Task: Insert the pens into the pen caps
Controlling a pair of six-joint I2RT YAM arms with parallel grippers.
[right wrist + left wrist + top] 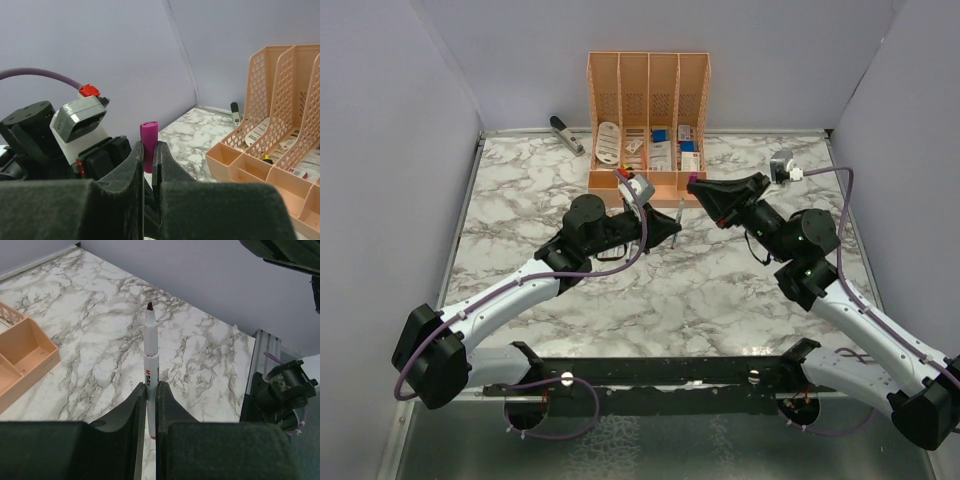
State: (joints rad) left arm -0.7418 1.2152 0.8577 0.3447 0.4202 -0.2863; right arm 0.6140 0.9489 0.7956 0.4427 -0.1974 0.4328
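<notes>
Marble table (720,290), organiser (648,80) behind | left hand (151,392) clamps pen (150,340) — right hand (148,150) clamps purple cap (148,132)

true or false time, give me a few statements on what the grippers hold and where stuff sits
1. The left gripper is shut on a pen. True.
2. That pen is capped. False: its dark tip is bare.
3. The right gripper is shut on a purple cap. True.
4. The stapler lies right of the organiser. False: it lies to its left in the top view.
5. The organiser stands at the table's far edge. True.
</notes>
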